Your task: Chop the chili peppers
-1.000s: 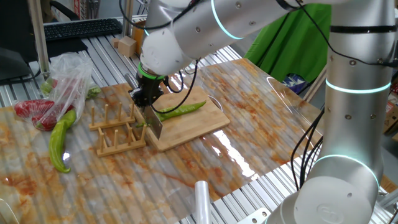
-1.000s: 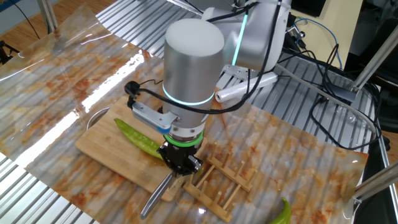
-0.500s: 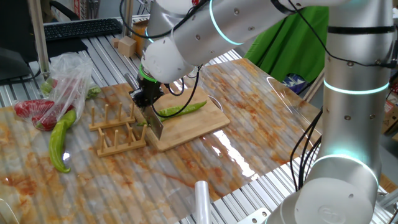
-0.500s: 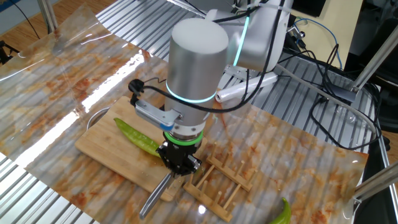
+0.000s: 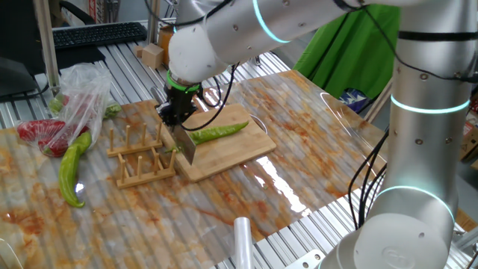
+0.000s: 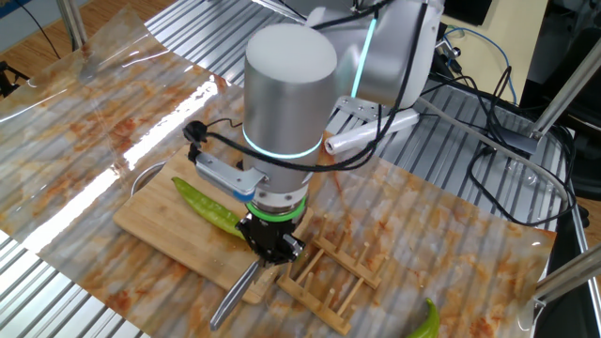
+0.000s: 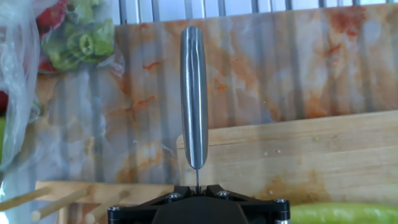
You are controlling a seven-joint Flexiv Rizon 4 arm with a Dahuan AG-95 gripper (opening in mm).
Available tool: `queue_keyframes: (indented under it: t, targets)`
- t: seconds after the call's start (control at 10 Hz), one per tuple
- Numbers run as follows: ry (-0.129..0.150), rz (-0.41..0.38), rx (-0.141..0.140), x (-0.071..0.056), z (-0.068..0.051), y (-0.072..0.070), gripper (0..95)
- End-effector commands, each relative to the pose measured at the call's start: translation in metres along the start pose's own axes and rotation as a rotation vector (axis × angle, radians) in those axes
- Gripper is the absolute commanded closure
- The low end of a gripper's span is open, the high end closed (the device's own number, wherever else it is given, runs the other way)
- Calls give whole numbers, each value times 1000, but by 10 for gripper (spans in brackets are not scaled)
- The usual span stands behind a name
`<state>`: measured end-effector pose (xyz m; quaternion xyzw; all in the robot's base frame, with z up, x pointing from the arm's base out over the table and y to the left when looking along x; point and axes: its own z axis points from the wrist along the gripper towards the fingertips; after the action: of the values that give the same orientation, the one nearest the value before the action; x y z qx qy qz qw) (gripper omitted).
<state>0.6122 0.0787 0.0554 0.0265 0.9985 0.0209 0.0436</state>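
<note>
A whole green chili pepper (image 5: 216, 132) lies lengthwise on the bamboo cutting board (image 5: 239, 153). It also shows as a chili pepper (image 6: 208, 207) in the other fixed view and at the bottom right of the hand view (image 7: 342, 213). My gripper (image 5: 175, 118) is shut on a steel knife (image 5: 185, 146) and hangs at the board's end next to the rack, by the chili's stem end. The knife handle (image 7: 194, 99) points away from the hand, over the board's edge (image 7: 311, 155). From the other side, the knife (image 6: 235, 296) slants down below the gripper (image 6: 268, 253).
A wooden peg rack (image 5: 142, 157) stands right beside the board. A thicker yellow-green pepper (image 5: 71, 168) lies on the mat. A clear plastic bag (image 5: 71, 101) holds red peppers. A white roll (image 5: 243, 239) lies near the front edge, and a keyboard (image 5: 97, 33) at the back.
The hand has hardly moved. The knife stays in the grip at the same end of the board; the chili has not moved.
</note>
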Motion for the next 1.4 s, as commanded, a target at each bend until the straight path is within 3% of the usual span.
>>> queue_keyframes:
  t: [0.1,0.7,1.1,1.3,1.4]
  targets:
    - [9,6,-4,0,-8,0,950]
    - [31,60,-31,-6,-29,-2,950]
    - [31,41,-50,-21,-47,-5,950]
    - [27,42,-82,-30,-51,-6,950]
    - [30,32,-78,-32,-52,-7,950]
